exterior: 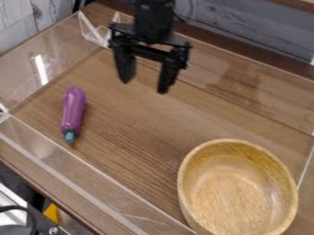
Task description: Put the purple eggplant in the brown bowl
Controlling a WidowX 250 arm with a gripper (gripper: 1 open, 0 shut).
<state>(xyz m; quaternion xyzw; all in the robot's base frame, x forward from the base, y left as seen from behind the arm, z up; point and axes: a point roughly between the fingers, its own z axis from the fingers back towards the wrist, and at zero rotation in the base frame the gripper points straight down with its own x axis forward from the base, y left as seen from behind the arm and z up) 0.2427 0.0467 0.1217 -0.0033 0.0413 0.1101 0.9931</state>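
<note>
While I scan from the left edge, the first thing I meet is the purple eggplant (pixel 72 112), lying flat on the wooden counter (pixel 160 138) with its teal stem tip toward six o'clock and its rounded end toward twelve. It sits close to the clear plastic wall (pixel 50 55) that fences the work area, and nothing touches it.

Moving right, I see my hand (pixel 145 77) hanging above the counter at about one o'clock from the eggplant, pointing straight down. Its two dark fingers (pixel 124 66) stand spread wide with bare counter showing between them; it holds nothing and is well apart from the eggplant.

Farther right, at roughly five o'clock from the hand, the brown bowl (pixel 285 171) rests upright in the near right corner. I can see its grained bottom, and its thick rim runs slightly past the picture's lower edge. Bowl and eggplant are well apart.
</note>
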